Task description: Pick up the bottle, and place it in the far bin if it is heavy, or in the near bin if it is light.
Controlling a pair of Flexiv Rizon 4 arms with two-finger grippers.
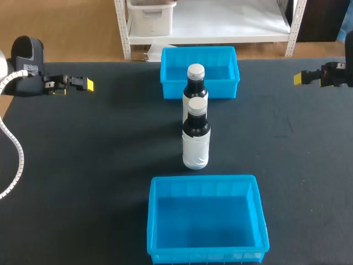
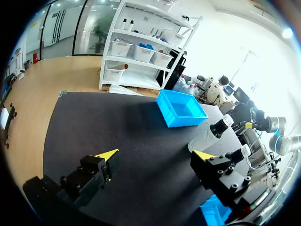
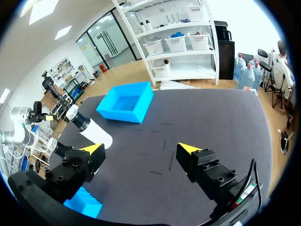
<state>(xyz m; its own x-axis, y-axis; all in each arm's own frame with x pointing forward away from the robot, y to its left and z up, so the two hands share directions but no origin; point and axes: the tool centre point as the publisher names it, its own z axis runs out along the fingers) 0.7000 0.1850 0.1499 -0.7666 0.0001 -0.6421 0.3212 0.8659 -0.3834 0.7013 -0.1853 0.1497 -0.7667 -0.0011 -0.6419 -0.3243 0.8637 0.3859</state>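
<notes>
Bottles are two here, seen from the head camera, both upright in the middle of the dark table (image 1: pixel 83 165) and one behind the other: the farther bottle (image 1: pixel 195 83) stands just in front of the far bin (image 1: pixel 165 72), and the nearer bottle (image 1: pixel 196 138) stands just in front of it, between it and the near bin (image 1: pixel 151 221). Both have a white cap, a dark neck and a white body. My left gripper (image 1: pixel 87 84) is over the table's left side and my right gripper (image 1: pixel 298 78) is over its right side, both about level with the far bin and well apart from the bottles. In the left wrist view my left gripper (image 2: pixel 156 155) has its two yellow tips wide apart, with only bare table between them. Ahead of it lies the far bin (image 2: pixel 188 120), and beside that stands the farther bottle (image 2: pixel 209 134). The nearer bottle (image 2: pixel 240 153) is partly hidden behind one finger, and a corner of the near bin (image 2: pixel 214 212) shows under that finger. In the right wrist view my right gripper (image 3: pixel 141 149) also has its fingers spread and holds nothing. The far bin (image 3: pixel 141 106) is ahead, the farther bottle (image 3: pixel 91 129) stands beside it, only the cap of the nearer bottle (image 3: pixel 59 148) shows past one finger, and a piece of the near bin (image 3: pixel 82 202) shows under that finger.
</notes>
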